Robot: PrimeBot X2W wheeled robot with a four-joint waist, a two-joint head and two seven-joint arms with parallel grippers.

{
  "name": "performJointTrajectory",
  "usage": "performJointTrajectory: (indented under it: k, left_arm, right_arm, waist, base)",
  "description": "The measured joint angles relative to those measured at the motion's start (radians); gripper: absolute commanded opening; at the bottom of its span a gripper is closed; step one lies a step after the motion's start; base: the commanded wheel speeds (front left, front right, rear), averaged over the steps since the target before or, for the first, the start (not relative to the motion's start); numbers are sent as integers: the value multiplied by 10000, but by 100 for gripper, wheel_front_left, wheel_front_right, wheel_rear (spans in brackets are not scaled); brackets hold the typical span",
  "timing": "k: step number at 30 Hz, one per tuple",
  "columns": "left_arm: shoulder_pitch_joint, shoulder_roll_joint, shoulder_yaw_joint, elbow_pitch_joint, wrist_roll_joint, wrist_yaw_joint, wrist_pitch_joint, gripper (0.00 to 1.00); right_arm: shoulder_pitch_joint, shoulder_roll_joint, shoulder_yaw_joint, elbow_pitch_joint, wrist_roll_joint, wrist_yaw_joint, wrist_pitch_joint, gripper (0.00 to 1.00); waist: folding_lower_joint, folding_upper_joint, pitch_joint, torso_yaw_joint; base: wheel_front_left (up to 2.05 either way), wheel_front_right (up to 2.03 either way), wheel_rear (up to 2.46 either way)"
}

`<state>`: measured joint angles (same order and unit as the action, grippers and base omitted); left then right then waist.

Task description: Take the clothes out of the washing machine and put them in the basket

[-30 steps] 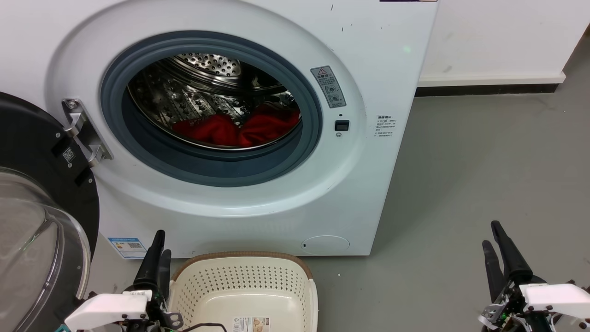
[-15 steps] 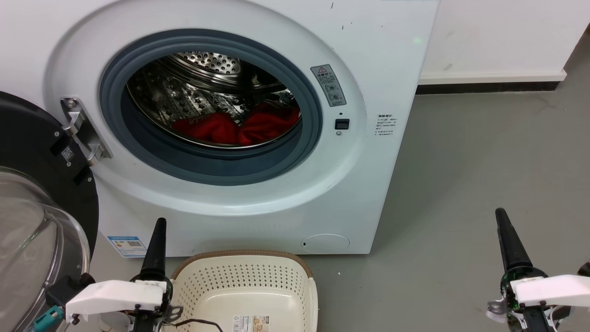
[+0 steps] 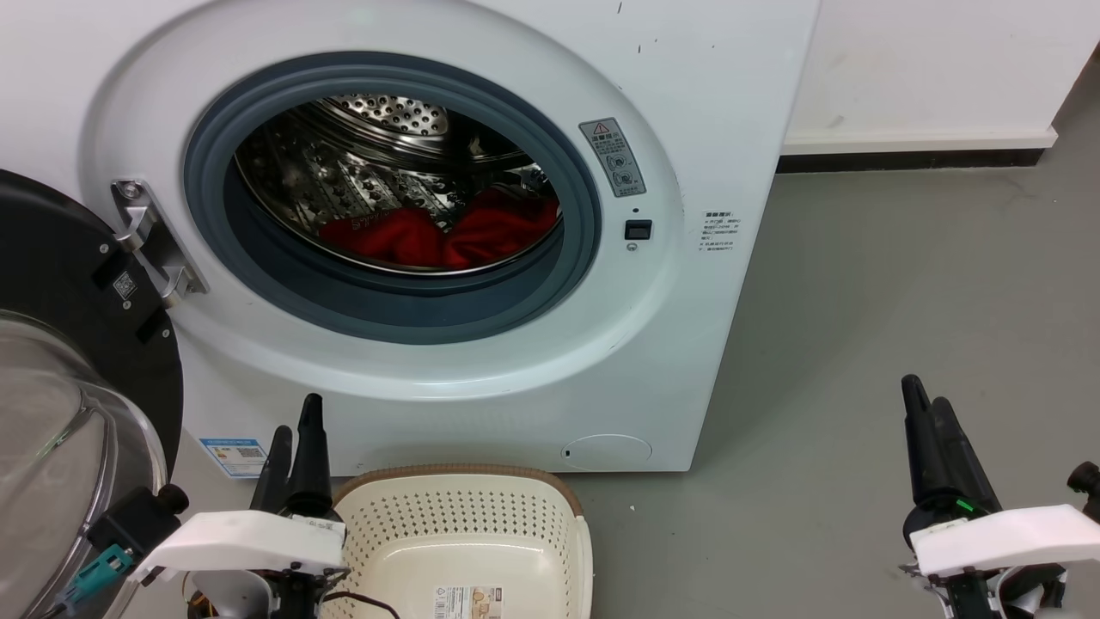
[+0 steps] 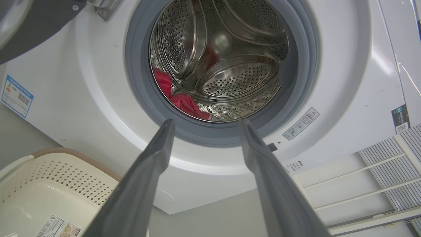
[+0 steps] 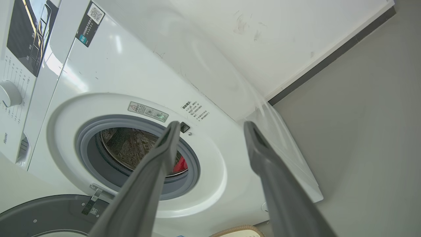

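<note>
Pictured: white front-load washing machine (image 3: 730, 86) w/ black-framed glass door (image 3: 51, 284) swung open at left. Inside steel drum (image 3: 378, 120), red clothes (image 3: 438, 236) heaped at bottom. Just in front on grey floor (image 3: 902, 284), cream basket (image 3: 464, 516). Beside its left rim, left gripper (image 3: 295, 423), spread wide, empty. Well off to the right, right gripper (image 3: 925, 397), also spread, empty.

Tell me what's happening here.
A two-armed robot is set to unload the washing machine. Its door is swung open, and the red clothes lie in the drum with nothing touching them. The basket sits on the floor in front of the machine, with no clothes in the part that shows. The left gripper and right gripper are both open, holding nothing, low and outside the porthole.
</note>
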<state>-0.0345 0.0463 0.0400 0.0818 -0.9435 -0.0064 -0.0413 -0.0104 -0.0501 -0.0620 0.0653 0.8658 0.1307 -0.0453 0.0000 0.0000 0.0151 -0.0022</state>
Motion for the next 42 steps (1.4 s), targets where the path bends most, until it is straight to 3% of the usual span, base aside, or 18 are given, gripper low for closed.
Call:
performJointTrajectory:
  k: [22, 42]
  left_arm:
    - [206, 608, -1053, -907, 3083, 1045, -694, 100]
    - [567, 662, -1106, -1202, 5053, 1035, -1235, 100]
  right_arm:
    - [379, 0, 207, -1014, -3415, 0, -688, 100]
    - [756, 0, 203, -1551, -5256, 2, -1221, 100]
  waist:
    - [0, 0, 43, -36]
    - [0, 0, 85, -47]
  base:
    - [0, 0, 0]
    - [0, 0, 0]
